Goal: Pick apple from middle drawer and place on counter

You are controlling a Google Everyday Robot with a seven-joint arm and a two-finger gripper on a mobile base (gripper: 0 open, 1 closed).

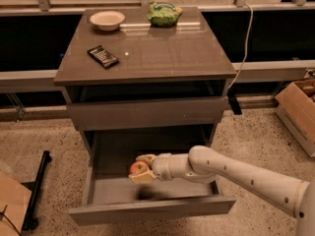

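The middle drawer point(147, 209) stands pulled open below the counter point(162, 58). My gripper point(141, 168) reaches in from the right over the drawer's tray. It is shut on the apple point(138, 168), a small red fruit with a yellowish patch. The apple is lifted a little above the drawer floor, near the tray's left middle. A shadow lies on the tray below it. My white arm point(231, 173) crosses the drawer's right side.
On the counter sit a cream bowl point(107, 19) at the back left, a green snack bag point(164, 14) at the back, and a dark flat device point(102, 56) at the left. A cardboard box point(299, 112) stands on the floor at right. A black bar point(37, 188) lies at left.
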